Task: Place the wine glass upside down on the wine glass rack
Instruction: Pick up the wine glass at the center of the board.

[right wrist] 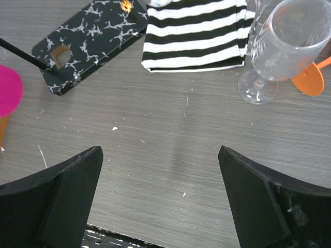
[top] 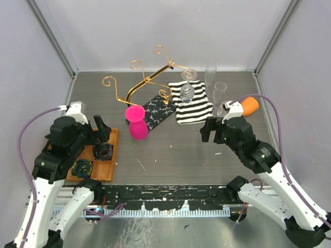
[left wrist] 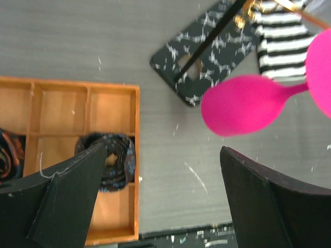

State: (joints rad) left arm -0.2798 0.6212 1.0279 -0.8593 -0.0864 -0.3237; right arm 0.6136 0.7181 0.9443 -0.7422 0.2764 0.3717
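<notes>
Your left tool is spread wide and empty, and it's the nearer arm. The pink wine glass hangs above the counter ahead-right of it, axis vertical, apparently foot-up, at the near end of the wine glass rack.
</notes>
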